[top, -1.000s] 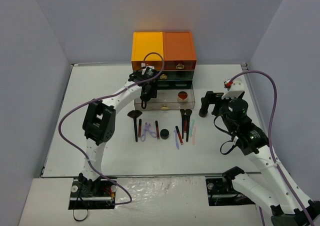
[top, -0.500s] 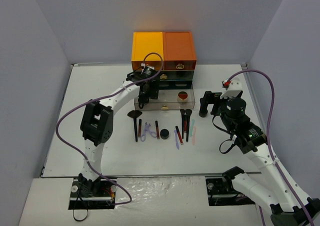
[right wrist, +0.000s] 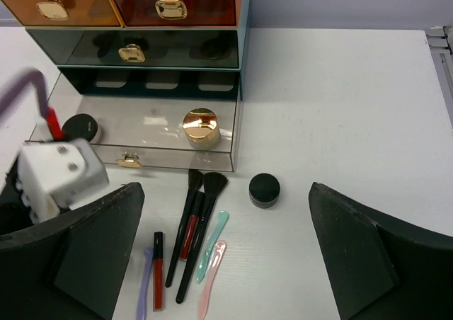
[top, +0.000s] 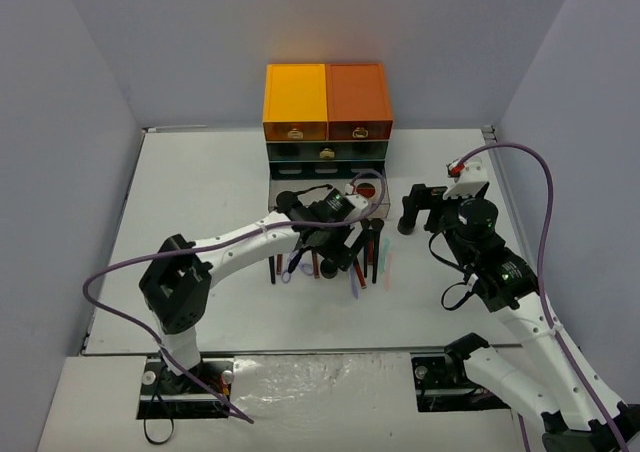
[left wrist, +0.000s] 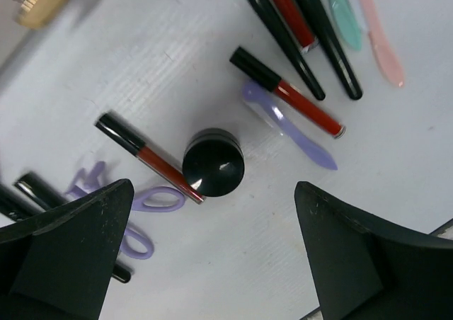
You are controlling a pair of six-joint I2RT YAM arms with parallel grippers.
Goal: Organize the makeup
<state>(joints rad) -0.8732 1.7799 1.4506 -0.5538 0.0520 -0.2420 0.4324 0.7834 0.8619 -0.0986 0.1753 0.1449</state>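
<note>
**A:** Where are we with our left end effector (left wrist: pixel 213 184)?

**B:** Jaws spread wide with nothing in them, hovering right over the black round jar (left wrist: pixel 213 162) on the desk (left wrist: pixel 233 277). We'd guess that's our next pick. A red-black lip gloss tube (left wrist: pixel 148 157) lies just beside it, so a straight-down grab looks safest.

**A:** And the right end effector (right wrist: pixel 226 192)?

**B:** Wide open too, and empty, off to the side. The bottom drawer (right wrist: pixel 177 153) is pulled out with the gold-lidded jar (right wrist: pixel 201 127) inside.
</note>
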